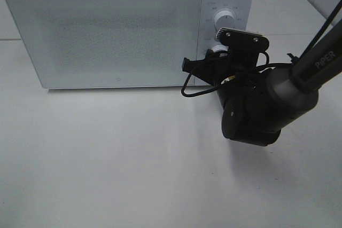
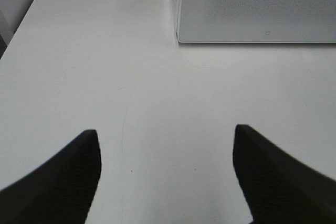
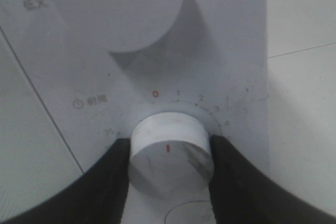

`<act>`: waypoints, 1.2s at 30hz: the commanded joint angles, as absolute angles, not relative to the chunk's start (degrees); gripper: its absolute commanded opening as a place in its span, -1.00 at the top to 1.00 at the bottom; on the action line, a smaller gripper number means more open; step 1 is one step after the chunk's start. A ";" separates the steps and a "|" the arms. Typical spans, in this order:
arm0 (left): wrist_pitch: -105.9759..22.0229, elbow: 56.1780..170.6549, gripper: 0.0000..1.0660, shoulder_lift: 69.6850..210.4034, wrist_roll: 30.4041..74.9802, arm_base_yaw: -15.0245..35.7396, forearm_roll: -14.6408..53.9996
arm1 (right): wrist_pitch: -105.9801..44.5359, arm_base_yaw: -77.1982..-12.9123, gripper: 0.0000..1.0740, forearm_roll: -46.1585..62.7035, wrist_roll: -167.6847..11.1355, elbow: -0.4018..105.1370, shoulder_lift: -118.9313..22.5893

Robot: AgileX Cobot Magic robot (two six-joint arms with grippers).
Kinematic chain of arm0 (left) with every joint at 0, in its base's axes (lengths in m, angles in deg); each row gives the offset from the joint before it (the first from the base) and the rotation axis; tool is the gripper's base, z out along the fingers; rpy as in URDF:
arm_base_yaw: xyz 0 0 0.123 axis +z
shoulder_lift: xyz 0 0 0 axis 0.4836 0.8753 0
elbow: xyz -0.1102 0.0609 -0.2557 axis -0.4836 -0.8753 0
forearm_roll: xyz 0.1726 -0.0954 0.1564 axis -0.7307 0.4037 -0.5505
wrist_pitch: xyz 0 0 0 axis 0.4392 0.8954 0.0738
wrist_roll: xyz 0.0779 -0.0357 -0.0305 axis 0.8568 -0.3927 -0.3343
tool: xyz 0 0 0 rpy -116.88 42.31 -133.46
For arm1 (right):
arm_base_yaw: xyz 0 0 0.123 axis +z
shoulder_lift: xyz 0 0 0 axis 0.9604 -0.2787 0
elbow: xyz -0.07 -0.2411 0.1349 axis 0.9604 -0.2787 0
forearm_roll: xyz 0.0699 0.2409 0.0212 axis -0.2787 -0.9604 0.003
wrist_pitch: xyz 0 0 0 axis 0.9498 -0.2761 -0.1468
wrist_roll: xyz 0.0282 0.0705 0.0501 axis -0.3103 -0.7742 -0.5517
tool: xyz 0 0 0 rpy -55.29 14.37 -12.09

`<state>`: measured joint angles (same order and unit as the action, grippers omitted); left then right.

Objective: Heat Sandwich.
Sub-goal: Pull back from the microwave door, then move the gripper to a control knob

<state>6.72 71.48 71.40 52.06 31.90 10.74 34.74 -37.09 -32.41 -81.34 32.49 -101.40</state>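
The sandwich is out of view in every frame. The white microwave (image 1: 107,30) stands at the back of the table with its door closed. My right gripper (image 3: 169,157) is shut on the lower timer knob (image 3: 170,145) of the control panel, one black finger (image 3: 107,182) pressed against each side of it. The knob's red mark points at the 0 of the dial. In the high view the right arm (image 1: 256,105) reaches to the panel and covers that knob. My left gripper (image 2: 167,150) is open over bare table, holding nothing.
The upper knob (image 1: 225,20) sits above the held one on the panel. A black cable (image 1: 187,86) loops from the right wrist in front of the microwave's lower right corner. The white table (image 1: 107,158) stretches in front. The microwave's front corner (image 2: 178,35) lies ahead of the left gripper.
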 commanded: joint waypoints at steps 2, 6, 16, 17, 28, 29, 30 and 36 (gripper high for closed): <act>6.27 71.30 -0.24 70.43 51.78 31.79 10.91 | 42.65 -37.15 1.00 -28.05 -90.62 33.35 -100.31; 6.27 71.30 -0.24 70.43 51.78 31.79 10.91 | 43.62 -37.15 1.00 -28.17 -99.39 33.35 -100.20; 6.27 71.30 -0.24 70.43 51.78 31.79 10.91 | 43.62 -37.15 1.00 -30.00 -115.49 33.35 -100.20; 6.27 71.30 -0.24 70.43 51.78 31.79 10.91 | 43.62 -37.15 1.00 -30.40 -116.69 33.35 -100.20; 6.27 71.30 -0.24 70.43 51.78 31.79 10.91 | 43.62 -37.15 1.00 -34.18 -136.52 33.35 -100.20; 6.27 71.30 -0.24 70.43 51.78 31.79 10.91 | 43.62 -37.15 1.00 -34.18 -141.04 33.35 -100.20; 6.27 71.30 -0.24 70.43 51.78 31.79 10.91 | 43.62 -37.15 1.00 -34.18 -143.28 33.35 -100.20; 6.27 71.30 -0.24 70.43 51.78 31.79 10.91 | 43.62 -37.15 1.00 -34.41 -160.01 33.35 -100.20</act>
